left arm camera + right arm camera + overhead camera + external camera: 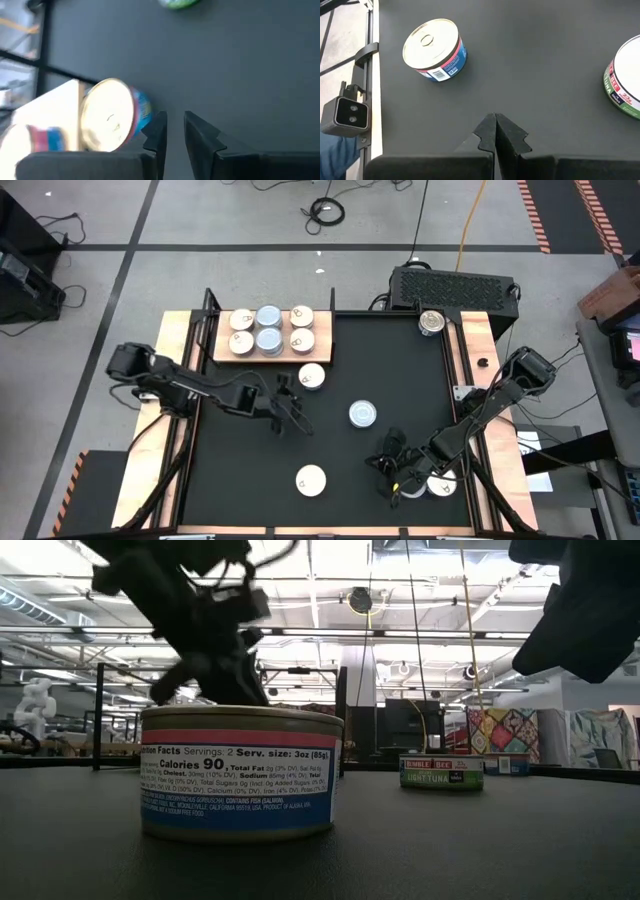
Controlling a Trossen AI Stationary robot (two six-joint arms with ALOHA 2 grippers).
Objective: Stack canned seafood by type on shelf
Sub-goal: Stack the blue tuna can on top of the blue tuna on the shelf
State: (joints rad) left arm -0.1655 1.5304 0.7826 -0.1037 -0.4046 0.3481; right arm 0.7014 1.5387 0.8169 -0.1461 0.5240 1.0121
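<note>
Closest to the low camera stood a cream-topped can (238, 773) on the black mat (400, 370). Left gripper (296, 416) hovered slightly parted, empty, near another can (312, 377) beside the shelf (222, 352). Right gripper (495, 124) was closed, empty.

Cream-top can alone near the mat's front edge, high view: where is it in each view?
High: cream-top can, lower centre of the black mat.
Low: foreground, left of centre.
Left wrist: not in it; the can there is another.
Right wrist: upper left.
Landmark: green-label can, mid-mat; low, right of centre; right wrist, right edge.
</note>
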